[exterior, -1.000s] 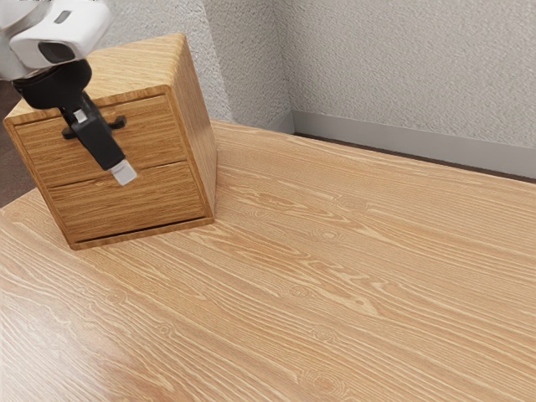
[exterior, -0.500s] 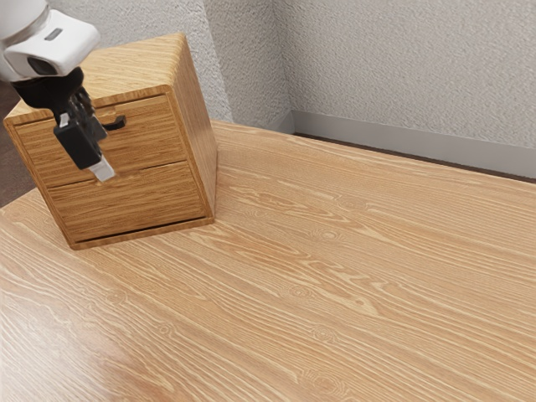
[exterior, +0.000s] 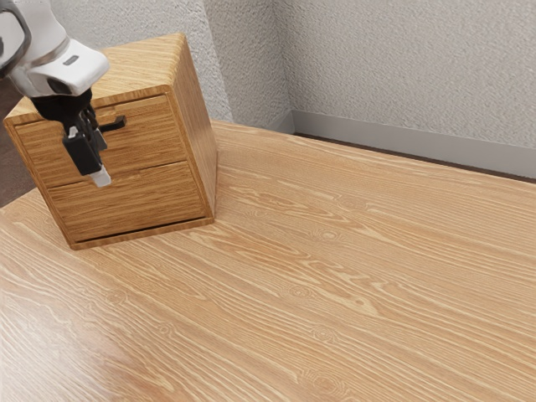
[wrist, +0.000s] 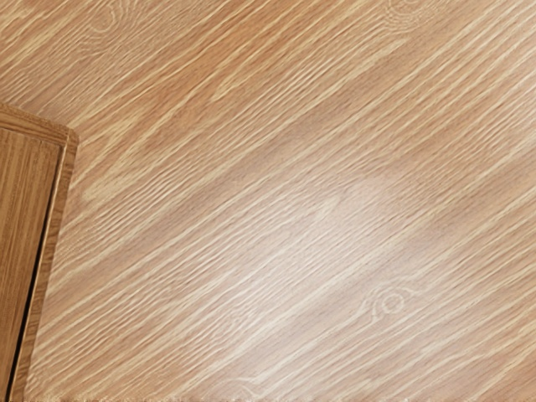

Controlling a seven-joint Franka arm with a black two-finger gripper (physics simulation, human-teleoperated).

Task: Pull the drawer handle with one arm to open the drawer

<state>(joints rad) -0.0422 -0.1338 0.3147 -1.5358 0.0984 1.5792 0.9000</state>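
Wood-grain table point(exterior: 335, 276) stretches across the exterior view and meets a grey textured wall point(exterior: 402, 59) with a pale baseboard point(exterior: 419, 142) along the far edge. At about ten o'clock in that view stands a small wooden cabinet point(exterior: 188, 92) with two drawer fronts, one above the other. The upper drawer point(exterior: 142, 142) carries a thin black handle point(exterior: 115, 123), a horizontal bar near its top edge. The lower drawer point(exterior: 134, 201) sits beneath it. Both fronts look flush with the cabinet frame, so the drawer is not yet open.

A white arm point(exterior: 50, 54) enters from eleven o'clock. Its black gripper point(exterior: 94, 167) hangs in front of the upper drawer, pointing down toward five o'clock. It overlaps the nine o'clock end of the handle, and its tip sits below the bar, near the seam between the two drawers. From this angle it is not possible to tell whether the gripper is spread or closed, or whether it touches the handle.

The wrist view looks down on bare table grain, with a corner of the cabinet point(wrist: 25, 251) beside it.

The step in hand appears to be lining up with the handle, before any pull. The next move likely calls for settling the grip squarely on the bar, closing on it from both sides, then drawing straight out from the drawer front, roughly toward seven o'clock.
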